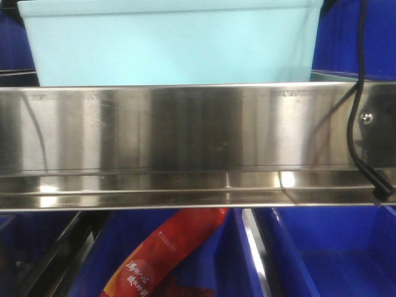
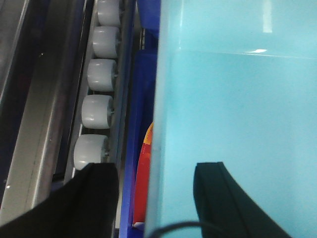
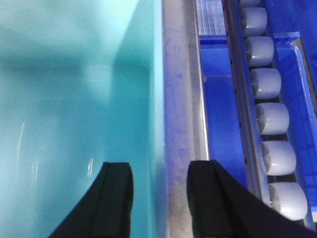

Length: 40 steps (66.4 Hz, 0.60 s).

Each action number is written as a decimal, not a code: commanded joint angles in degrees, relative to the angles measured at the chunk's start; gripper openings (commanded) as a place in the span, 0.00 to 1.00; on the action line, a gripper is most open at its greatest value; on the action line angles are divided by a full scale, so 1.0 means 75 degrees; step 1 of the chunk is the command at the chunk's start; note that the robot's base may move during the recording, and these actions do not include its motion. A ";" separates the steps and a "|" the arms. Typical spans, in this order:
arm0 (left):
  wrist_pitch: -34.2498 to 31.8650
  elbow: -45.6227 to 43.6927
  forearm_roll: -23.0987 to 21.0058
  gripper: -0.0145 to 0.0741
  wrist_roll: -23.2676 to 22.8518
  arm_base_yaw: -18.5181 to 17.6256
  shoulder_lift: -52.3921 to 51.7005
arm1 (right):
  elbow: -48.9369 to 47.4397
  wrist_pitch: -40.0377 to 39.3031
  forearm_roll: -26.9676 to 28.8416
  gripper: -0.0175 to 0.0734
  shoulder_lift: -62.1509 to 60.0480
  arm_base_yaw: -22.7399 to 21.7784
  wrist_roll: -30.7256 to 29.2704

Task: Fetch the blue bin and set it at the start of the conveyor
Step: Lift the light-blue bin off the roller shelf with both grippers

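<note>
My left end effector [image 2: 153,167] and right end effector [image 3: 159,166] are spread, each straddling a side wall of the blue bin [image 1: 173,43], not yet pinching. I judge this the grasping step: next, close on both walls and lift the bin, upper centre of the front view, over the steel shelf rail [image 1: 185,130]. Grey rollers [image 2: 96,111] flank it, a black cable [image 1: 354,117] hangs at right; no conveyor start in sight.

The steel shelf rail [image 1: 185,136] is faced level, very near, by the front camera. The pale cyan bin [image 1: 173,43] is shared: opposite walls are seen closely from the wrists.
</note>
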 commanded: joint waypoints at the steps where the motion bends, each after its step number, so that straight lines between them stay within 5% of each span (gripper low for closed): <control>1: 0.0018 -0.0003 -0.0014 0.46 0.0017 -0.0001 -0.0038 | 0.0000 -0.0012 -0.0024 0.39 -0.0030 0.0008 -0.0098; 9: 0.0018 -0.0003 -0.0014 0.39 0.0017 -0.0001 -0.0038 | 0.0000 -0.0012 -0.0024 0.33 -0.0030 0.0008 -0.0104; 19: 0.0024 -0.0003 -0.0014 0.10 0.0017 -0.0001 -0.0038 | 0.0000 -0.0012 -0.0024 0.01 -0.0030 0.0008 -0.0104; 21: 0.0024 -0.0003 -0.0014 0.03 0.0002 -0.0001 -0.0038 | 0.0000 -0.0012 -0.0024 0.01 -0.0030 0.0008 -0.0104; 40: -0.0061 -0.0003 0.0059 0.04 0.0002 -0.0001 -0.0038 | 0.0000 -0.0062 -0.0024 0.01 -0.0030 0.0008 -0.0104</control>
